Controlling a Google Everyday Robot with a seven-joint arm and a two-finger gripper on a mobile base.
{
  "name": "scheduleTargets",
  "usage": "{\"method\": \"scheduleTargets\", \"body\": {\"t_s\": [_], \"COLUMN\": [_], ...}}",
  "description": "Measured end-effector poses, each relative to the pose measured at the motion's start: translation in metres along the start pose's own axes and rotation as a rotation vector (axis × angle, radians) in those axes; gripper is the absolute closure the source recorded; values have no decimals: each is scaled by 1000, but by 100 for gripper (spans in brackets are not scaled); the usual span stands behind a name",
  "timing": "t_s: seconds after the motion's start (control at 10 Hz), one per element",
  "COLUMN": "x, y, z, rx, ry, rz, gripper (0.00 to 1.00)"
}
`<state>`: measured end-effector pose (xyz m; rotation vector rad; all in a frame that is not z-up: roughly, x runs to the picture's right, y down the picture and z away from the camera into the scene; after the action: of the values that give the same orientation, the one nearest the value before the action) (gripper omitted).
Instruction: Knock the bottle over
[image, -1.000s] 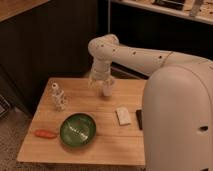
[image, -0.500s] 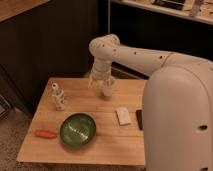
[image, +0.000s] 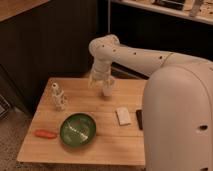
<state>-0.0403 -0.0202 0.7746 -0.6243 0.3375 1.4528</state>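
Note:
The bottle, small and clear-whitish with a narrow neck and round white cap, stands upright near the back left of the wooden table. A whitish cup-like thing stands well to its right. My gripper hangs from the white arm over the back middle of the table. It is to the right of the bottle and apart from it.
A green bowl sits front-centre on the table. An orange-red carrot-like thing lies to its left near the edge. A white packet and a dark flat object lie to the right, beside my white body.

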Motion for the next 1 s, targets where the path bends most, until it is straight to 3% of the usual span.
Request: {"method": "scheduleTargets", "body": {"t_s": [0.1,0.4,0.7,0.9,1.0], "x": [0,-18,-47,-63,-70], "y": [6,55,94,98,101], "z": [-1,0,4,4,5], "rx": [-7,-76,-180,-244,-268], "ry": [-12,-69,-136,-165,-172], "rz": [-5,-53,-86,-86,-85], "gripper": [35,40,72,93,98]}}
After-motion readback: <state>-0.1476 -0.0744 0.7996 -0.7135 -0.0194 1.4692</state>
